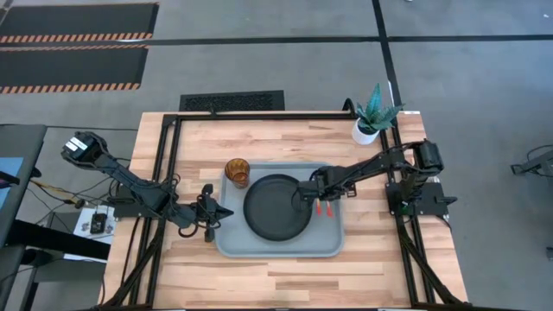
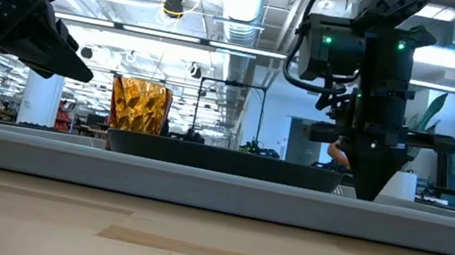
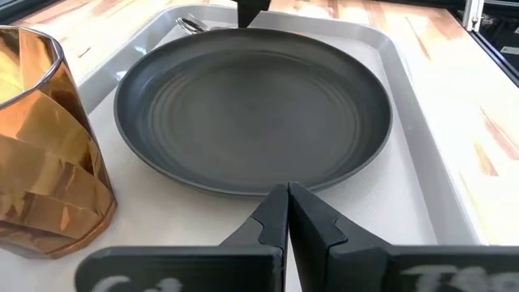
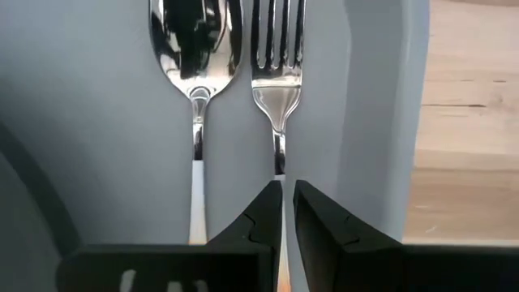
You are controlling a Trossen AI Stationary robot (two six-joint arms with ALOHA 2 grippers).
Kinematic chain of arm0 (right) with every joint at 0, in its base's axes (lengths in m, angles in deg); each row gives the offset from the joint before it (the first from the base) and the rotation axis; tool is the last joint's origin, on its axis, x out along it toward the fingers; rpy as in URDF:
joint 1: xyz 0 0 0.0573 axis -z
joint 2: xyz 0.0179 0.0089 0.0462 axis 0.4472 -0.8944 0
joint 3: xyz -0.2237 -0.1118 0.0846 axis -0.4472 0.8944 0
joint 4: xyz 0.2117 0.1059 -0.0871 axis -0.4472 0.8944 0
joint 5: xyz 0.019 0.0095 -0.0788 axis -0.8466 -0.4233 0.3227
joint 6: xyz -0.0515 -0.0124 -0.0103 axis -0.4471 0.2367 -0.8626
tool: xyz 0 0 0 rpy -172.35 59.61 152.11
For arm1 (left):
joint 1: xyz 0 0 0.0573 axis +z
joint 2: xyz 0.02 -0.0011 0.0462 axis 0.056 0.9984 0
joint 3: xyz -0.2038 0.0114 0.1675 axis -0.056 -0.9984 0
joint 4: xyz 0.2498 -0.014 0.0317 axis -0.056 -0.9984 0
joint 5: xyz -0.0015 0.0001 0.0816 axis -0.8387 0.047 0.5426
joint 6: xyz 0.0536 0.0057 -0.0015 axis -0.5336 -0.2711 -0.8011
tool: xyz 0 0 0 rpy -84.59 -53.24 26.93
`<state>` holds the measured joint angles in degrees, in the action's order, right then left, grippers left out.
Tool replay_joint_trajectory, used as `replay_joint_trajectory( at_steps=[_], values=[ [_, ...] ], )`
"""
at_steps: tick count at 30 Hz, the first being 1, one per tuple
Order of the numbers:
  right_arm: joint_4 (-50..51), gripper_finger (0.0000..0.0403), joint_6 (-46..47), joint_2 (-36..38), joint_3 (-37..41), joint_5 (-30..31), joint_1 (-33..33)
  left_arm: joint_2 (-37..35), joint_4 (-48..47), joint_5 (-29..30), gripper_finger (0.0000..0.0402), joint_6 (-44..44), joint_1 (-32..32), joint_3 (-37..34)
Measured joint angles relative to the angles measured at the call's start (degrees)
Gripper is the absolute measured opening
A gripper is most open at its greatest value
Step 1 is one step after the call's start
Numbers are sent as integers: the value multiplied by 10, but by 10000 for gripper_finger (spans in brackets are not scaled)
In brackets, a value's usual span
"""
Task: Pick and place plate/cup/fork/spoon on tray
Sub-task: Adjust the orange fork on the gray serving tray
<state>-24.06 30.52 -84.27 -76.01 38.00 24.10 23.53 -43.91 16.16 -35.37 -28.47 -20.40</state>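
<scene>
Right gripper (image 4: 284,212): fingers nearly together over the fork (image 4: 276,89) handle; we cannot tell if it grips. Fork and spoon (image 4: 195,73) lie side by side on the tray (image 1: 333,246), just right of the plate (image 1: 275,207). Cup (image 1: 238,172) in the tray's far-left corner. Left gripper (image 3: 288,231) closed, empty, at the tray's left rim.
</scene>
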Motion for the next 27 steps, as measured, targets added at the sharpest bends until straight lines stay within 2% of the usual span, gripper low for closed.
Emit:
replay_joint_trajectory(
  at_steps=[12,27],
  values=[
    [11,60,14,0,0,10,0,0,-9,-2,0,7,0,0],
    [9,60,-29,12,-1,11,-1,0,-8,-2,0,10,0,0]
  ],
)
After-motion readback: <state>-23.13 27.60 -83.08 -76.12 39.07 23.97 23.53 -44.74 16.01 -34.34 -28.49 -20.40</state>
